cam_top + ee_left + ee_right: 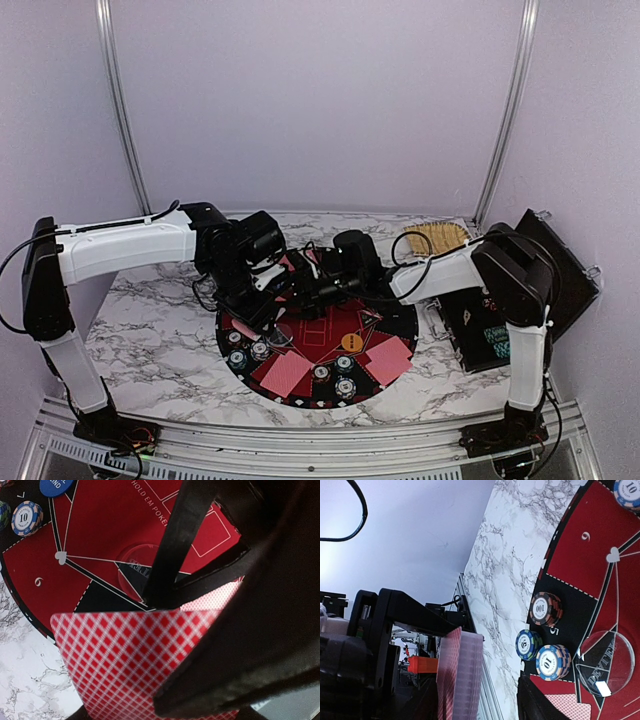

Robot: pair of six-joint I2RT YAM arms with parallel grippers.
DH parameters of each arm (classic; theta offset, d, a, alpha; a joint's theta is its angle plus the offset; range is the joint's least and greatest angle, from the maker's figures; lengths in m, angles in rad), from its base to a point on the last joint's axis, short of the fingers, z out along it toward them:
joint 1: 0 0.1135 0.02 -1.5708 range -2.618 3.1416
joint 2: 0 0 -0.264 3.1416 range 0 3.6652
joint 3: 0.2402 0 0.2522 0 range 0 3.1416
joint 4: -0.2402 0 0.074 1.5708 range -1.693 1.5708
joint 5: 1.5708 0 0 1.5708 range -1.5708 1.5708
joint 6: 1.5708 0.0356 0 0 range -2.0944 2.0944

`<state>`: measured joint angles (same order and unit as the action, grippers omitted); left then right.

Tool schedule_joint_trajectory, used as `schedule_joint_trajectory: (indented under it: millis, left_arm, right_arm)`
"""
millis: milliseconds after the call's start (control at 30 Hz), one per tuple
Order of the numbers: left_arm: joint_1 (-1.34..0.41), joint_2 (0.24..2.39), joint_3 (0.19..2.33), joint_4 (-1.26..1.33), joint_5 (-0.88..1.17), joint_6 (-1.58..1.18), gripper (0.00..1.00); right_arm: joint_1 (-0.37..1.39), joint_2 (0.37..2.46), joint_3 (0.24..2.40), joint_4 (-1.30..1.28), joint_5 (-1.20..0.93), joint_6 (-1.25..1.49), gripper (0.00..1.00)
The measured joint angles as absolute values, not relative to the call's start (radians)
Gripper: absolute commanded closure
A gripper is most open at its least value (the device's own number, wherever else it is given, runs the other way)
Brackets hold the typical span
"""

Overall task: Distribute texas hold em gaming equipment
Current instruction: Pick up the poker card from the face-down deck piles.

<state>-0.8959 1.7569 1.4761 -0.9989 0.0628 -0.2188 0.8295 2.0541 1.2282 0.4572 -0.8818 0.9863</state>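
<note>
— Nearest the left wrist lens is the deck of playing cards, pink-red diamond backs up. What has it?

— The left end effector does. Its dark fingers are clamped on the deck at a middling spread, their tips at its sides. From the right wrist the same deck shows edge-on in that grip.

— And the right end effector?

— It faces the deck over the far part of the mat. Its own view shows both dark fingertips, standing wide apart.

— Where is the rest?

— On the round black-and-red mat. Dealt cards lie face down in two spots near its front edge, with the orange button between them. Three chip stacks sit together just beside the clear button. The blue button lies near another stack. Right of the mat, the black case rests on the marble counter.
</note>
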Motion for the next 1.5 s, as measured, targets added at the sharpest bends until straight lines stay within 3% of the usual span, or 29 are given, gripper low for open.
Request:
schedule_joint_trajectory:
  millis: [333,1500]
  left_arm:
    - [-0.896,1.757,1.476,-1.003,0.06,-0.219,0.64]
    - [-0.897,1.761,1.476,-1.004,0.059,-0.219,0.64]
  right_arm:
    - [0.825,2.062,1.232,0.46,-0.882,0.981,0.63]
    - [0.801,2.032,1.225,0.435,-0.867,0.963,0.71]
